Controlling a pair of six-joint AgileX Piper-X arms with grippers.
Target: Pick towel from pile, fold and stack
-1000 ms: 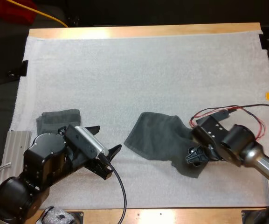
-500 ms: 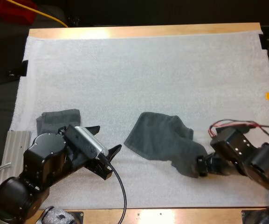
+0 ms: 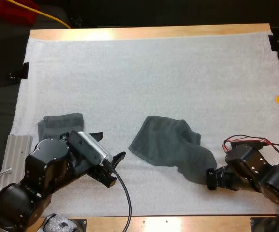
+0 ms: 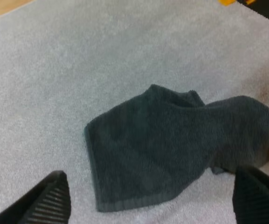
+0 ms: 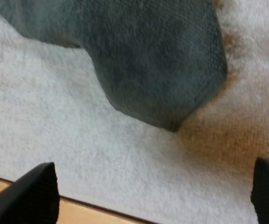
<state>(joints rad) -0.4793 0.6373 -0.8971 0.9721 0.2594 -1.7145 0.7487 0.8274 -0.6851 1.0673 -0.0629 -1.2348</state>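
Crumpled towel (image 3: pixel 168 145) lies on white mat (image 3: pixel 144 72), toward 5 o'clock from mat centre, nothing holds it. Right gripper (image 3: pixel 210 179) is well above mat, fingers spread wide, empty. Towel's nearest corner is well below its fingertips, at 10 o'clock from it, not between fingers. Left gripper (image 3: pixel 113 143) is also spread wide, empty; crumpled towel is at 3 o'clock from it, apart. Folded towel (image 3: pixel 59 124) is at 10 o'clock from left gripper, partly hidden by left arm.

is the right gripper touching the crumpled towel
Apart. In the right wrist view the right gripper stands open, with bare mat between it and the crumpled towel.
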